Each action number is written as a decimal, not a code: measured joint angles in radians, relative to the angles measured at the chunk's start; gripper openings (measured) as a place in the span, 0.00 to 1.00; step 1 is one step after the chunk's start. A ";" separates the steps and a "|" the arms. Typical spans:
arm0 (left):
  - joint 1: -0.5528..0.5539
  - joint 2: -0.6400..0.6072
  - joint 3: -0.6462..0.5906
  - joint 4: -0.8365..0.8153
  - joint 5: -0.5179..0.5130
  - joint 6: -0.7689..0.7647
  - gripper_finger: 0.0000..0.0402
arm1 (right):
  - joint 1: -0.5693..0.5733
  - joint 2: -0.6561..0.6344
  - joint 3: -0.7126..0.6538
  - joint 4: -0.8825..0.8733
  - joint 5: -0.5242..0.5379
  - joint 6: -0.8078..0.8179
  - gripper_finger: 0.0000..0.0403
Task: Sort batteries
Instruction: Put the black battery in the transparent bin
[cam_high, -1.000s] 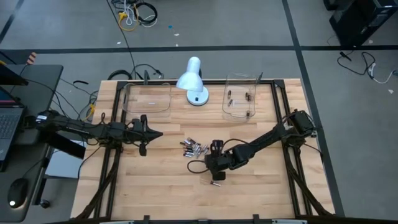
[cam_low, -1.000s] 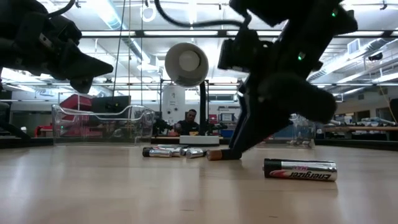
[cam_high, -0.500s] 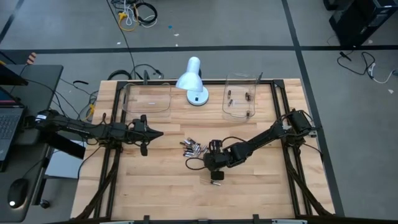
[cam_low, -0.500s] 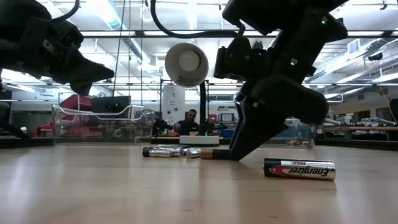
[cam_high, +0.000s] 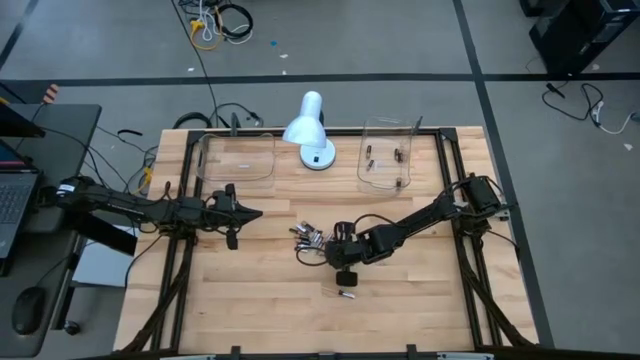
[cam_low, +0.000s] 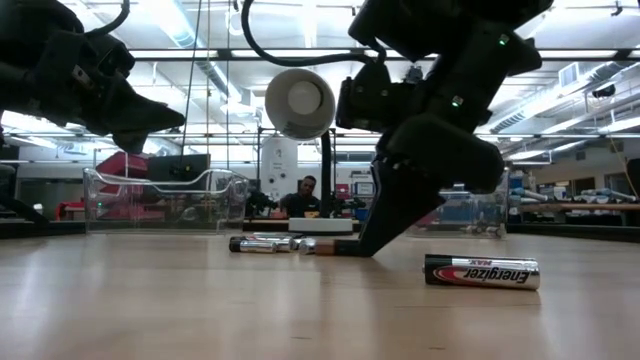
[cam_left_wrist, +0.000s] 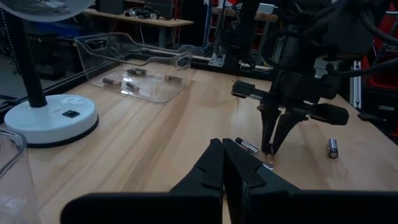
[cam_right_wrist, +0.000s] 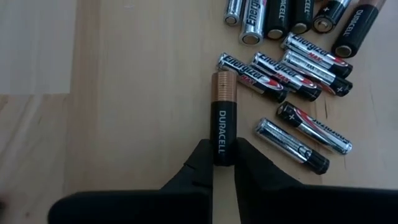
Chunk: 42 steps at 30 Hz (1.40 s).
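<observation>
A copper-topped black Duracell battery (cam_right_wrist: 223, 118), a smooth little cylinder, lies on the pale wood-grain counter (cam_high: 260, 300) with its black end clamped between the right gripper's (cam_right_wrist: 223, 163) fingers (cam_right_wrist: 198, 163). A second ago those fingers stood slightly apart; now they have closed in on it, and the arm has slid left toward the pile. Just to its left lies the loose cluster of batteries (cam_right_wrist: 292, 68), glossy silver-and-black cylinders lying at mixed angles near the counter's middle. One more silver-and-black battery (cam_low: 482, 272) rests alone, nearer than the gripper. Far right, a clear plastic tray (cam_high: 389, 152) holds a few brown cells; a second clear tray (cam_high: 238, 157) sits far left, the white dome-headed lamp (cam_high: 309, 128) between them. The left gripper (cam_high: 255, 213) hangs over the counter's left side, clenched on nothing, unmoved.
</observation>
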 joint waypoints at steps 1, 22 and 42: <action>0.000 0.000 0.000 0.000 0.000 0.000 0.00 | 0.000 0.000 0.000 0.005 -0.001 0.000 0.06; 0.000 0.000 0.000 0.001 0.000 0.017 0.00 | -0.118 -0.510 -0.003 -0.388 0.136 0.326 0.06; 0.000 0.000 0.000 0.001 -0.025 -0.013 0.01 | -0.828 -0.517 -0.001 -0.561 0.030 0.317 0.06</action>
